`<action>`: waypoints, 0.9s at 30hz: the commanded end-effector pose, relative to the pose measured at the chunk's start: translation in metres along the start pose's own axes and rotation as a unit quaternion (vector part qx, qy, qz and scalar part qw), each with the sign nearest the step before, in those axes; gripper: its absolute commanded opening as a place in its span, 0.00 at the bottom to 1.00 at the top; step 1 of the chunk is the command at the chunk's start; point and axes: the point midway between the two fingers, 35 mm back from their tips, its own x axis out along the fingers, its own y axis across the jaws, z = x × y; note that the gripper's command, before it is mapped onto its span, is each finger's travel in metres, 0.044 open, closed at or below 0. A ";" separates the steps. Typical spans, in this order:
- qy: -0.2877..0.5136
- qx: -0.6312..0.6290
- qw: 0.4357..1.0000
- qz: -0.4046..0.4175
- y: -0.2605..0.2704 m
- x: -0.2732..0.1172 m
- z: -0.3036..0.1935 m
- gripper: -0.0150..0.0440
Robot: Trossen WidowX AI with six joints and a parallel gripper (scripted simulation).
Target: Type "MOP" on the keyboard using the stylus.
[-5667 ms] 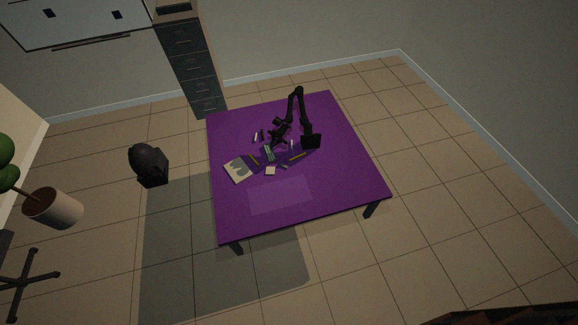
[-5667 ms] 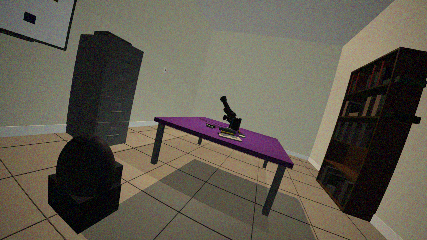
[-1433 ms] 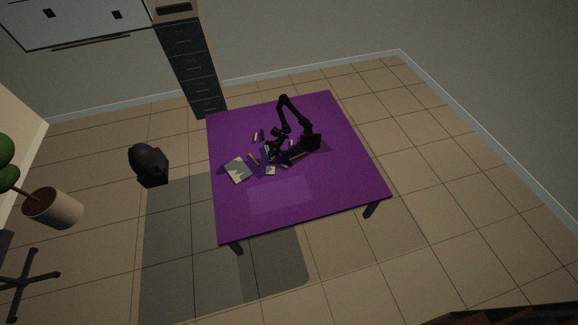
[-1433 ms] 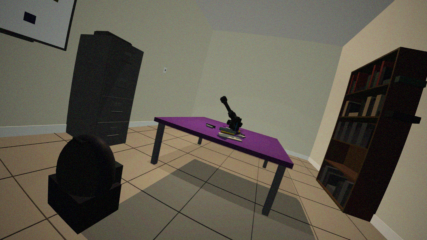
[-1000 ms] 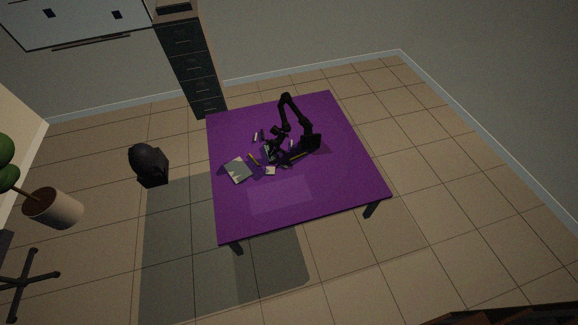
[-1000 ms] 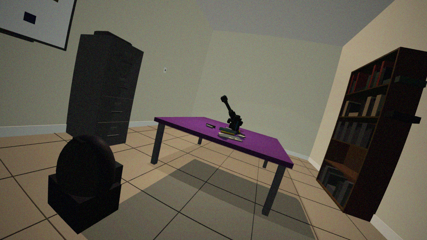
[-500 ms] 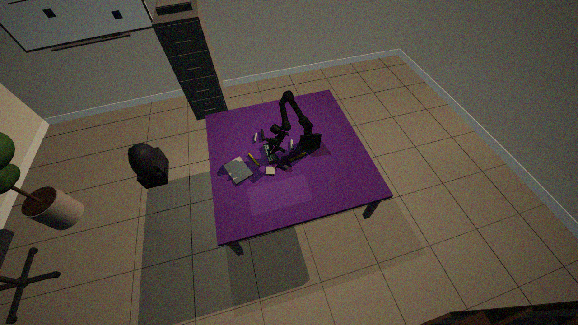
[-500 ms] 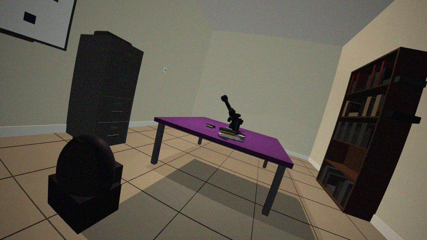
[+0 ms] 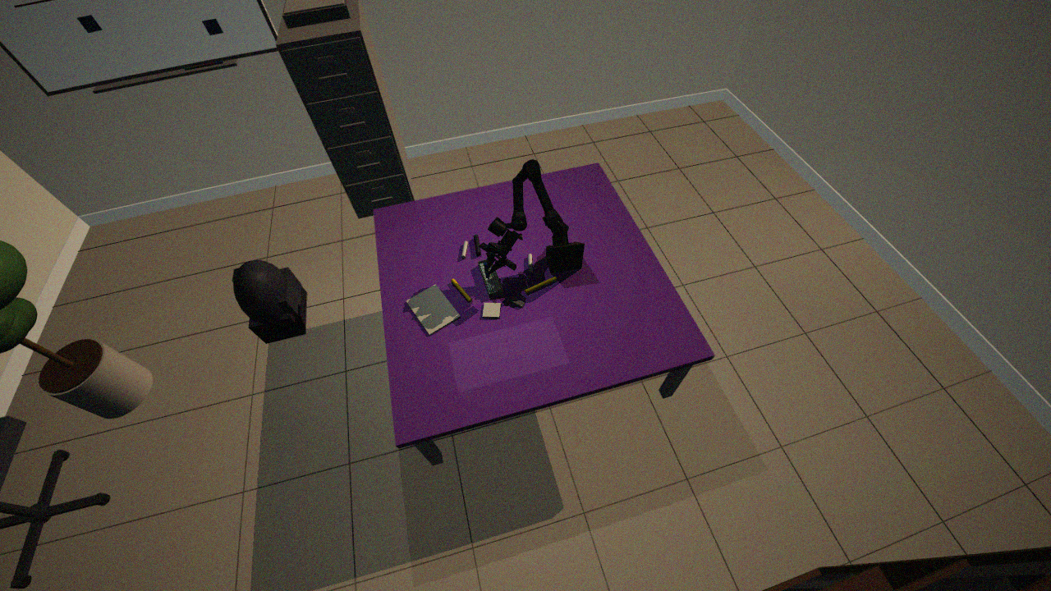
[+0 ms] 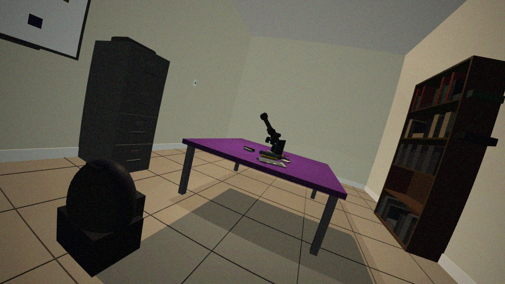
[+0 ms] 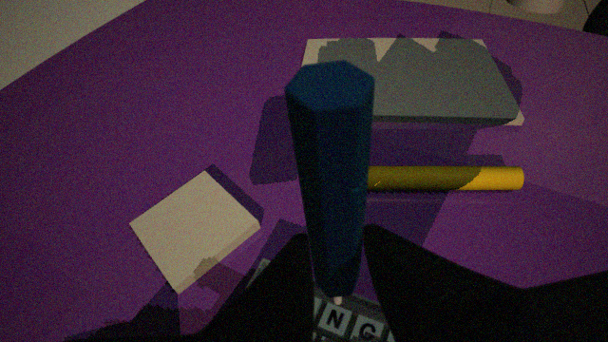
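My gripper [image 11: 335,241] [image 9: 490,269] is shut on the blue stylus [image 11: 333,166], which stands nearly upright between the two dark fingers. Its pale tip points down at the far edge of the key marked N, with a key that looks like G to the right of it. I cannot tell whether the tip touches a key. The keyboard [image 9: 493,288] [image 10: 267,154] lies on the desk under the gripper. In the wrist view the fingers hide most of it; the M, O and P keys cannot be made out.
A yellow marker [image 11: 499,179] [image 9: 461,290] lies beyond the keyboard, with a notebook [image 11: 437,90] [image 9: 433,309] [image 10: 270,161] behind it. A pale square note block [image 11: 195,228] [image 9: 490,310] lies to the left in the wrist view. Another yellow stick [image 9: 539,285] lies near the arm's base. A white stick [image 9: 464,249] and a dark stick [image 9: 476,245] lie past the keyboard's other end.
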 end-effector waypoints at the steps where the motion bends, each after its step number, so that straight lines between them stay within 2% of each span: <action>1: 0.003 -0.002 1.000 0.005 -0.008 -0.011 -0.008 0.25; 18: 0.001 -0.002 1.000 0.001 -0.041 -0.055 -0.031 0.25; 27: 0.001 -0.002 1.000 0.001 -0.042 -0.055 -0.033 0.25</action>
